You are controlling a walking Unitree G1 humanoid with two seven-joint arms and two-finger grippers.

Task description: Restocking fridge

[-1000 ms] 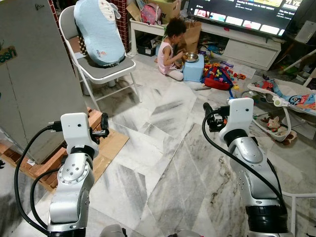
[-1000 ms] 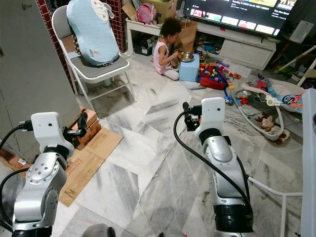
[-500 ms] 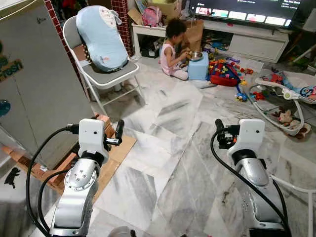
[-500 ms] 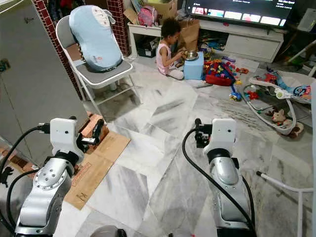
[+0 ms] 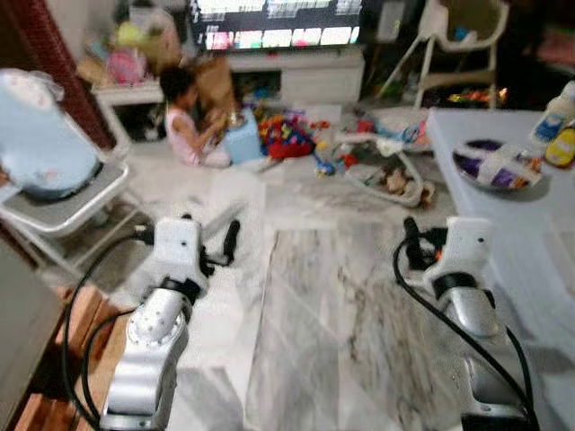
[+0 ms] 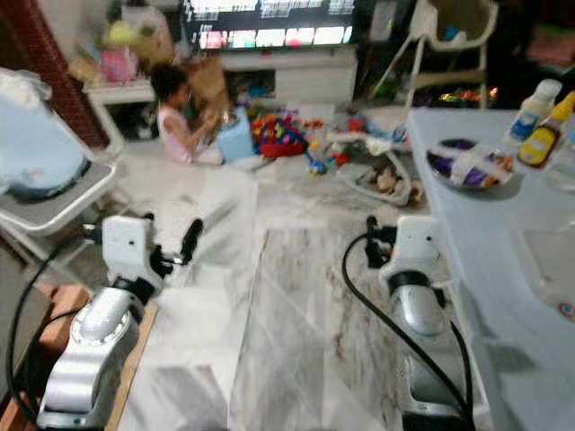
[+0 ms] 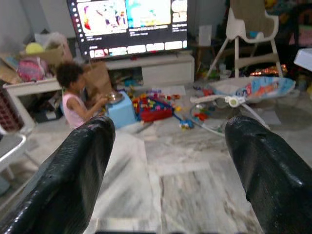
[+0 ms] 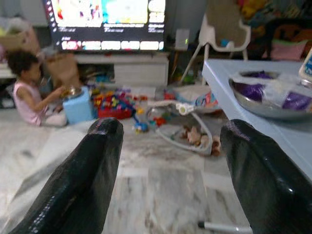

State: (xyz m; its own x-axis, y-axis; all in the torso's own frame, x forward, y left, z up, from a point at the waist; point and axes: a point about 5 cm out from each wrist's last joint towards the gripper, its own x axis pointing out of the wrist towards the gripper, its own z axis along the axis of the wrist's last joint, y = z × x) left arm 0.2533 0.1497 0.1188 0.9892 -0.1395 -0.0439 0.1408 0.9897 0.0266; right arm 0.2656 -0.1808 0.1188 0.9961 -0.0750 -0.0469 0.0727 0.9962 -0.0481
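Fridge goods: the likely restocking items stand on the counter (image 6: 503, 233), the landmark for all entries below. No fridge can be made out in these blurred head views.

1. Marble floor (image 5: 305, 305). Spreads from the counter's edge toward the far wall; bare in the stretch before the robot, which judging by the blur is walking or turning.

2. Counter. Pale blue top, on the robot's right, its near corner beside the right arm. Holds the goods at its far end, presumably set there as a staging spot.

3. Television (image 7: 129, 22). Far beyond the counter, on a low white unit; screen lit.

4. Folding chair (image 6: 49, 193). Well apart from the counter, across the floor on the robot's left; carries a pale blue cushion.

5. High chair (image 7: 246, 34). Beyond the counter's far end, white-legged.

6. Person (image 7: 75, 100). Seated on the floor, far from the counter, busy at a blue box (image 7: 121, 109) among scattered toys (image 7: 151, 105).

7. Baby bouncer (image 8: 187, 129). On the floor just off the counter's far corner.

8. Left hand (image 7: 170, 161). Well apart from the counter, raised at chest height; fingers apart, nothing between them. Probably held up clear for travel.

9. Right hand (image 8: 168, 161). Near the counter's edge; fingers apart, nothing held.

10. Metal bowl (image 8: 270, 95). On the counter's far part; purple packets inside.

11. White bottle (image 6: 528, 106) and yellow bottle (image 6: 544, 135). Just beside the bowl, upright, at the counter's far side.
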